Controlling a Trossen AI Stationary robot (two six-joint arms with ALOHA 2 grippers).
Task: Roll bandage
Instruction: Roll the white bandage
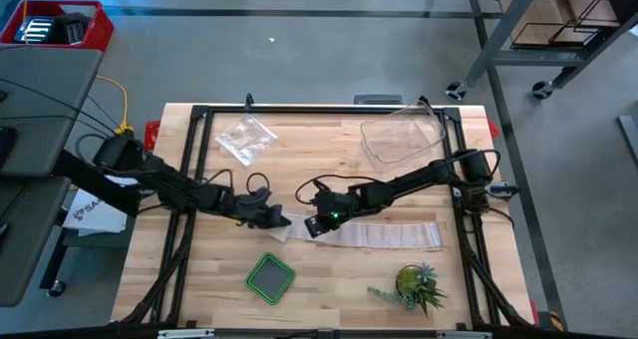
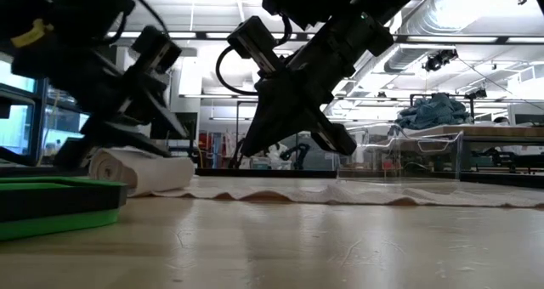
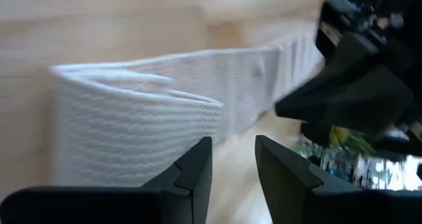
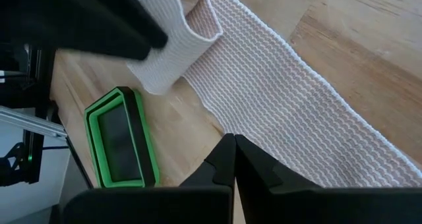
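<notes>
The white gauze bandage [image 1: 389,235] lies as a long flat strip across the table's middle. Its left end is wound into a small roll [image 2: 140,170] that rests on its side on the wood. My left gripper [image 3: 234,174] is open beside the roll [image 3: 132,132], with its fingers slanting down from the table's left. My right gripper [image 4: 232,148] is shut and hovers over the flat strip just right of the roll. My left gripper stands right at the roll; whether its fingers touch it I cannot tell. My right gripper holds its shut fingertips in the air above the flat strip, close to the roll. It slants down from the table's right, and the strip lies flat on the wood under it.
A green-rimmed square dish [image 1: 270,277] sits near the front edge, left of centre, and a small potted plant [image 1: 414,284] at the front right. A clear plastic tub [image 1: 402,140] stands at the back right. A crinkly clear bag [image 1: 244,137] lies at the back left.
</notes>
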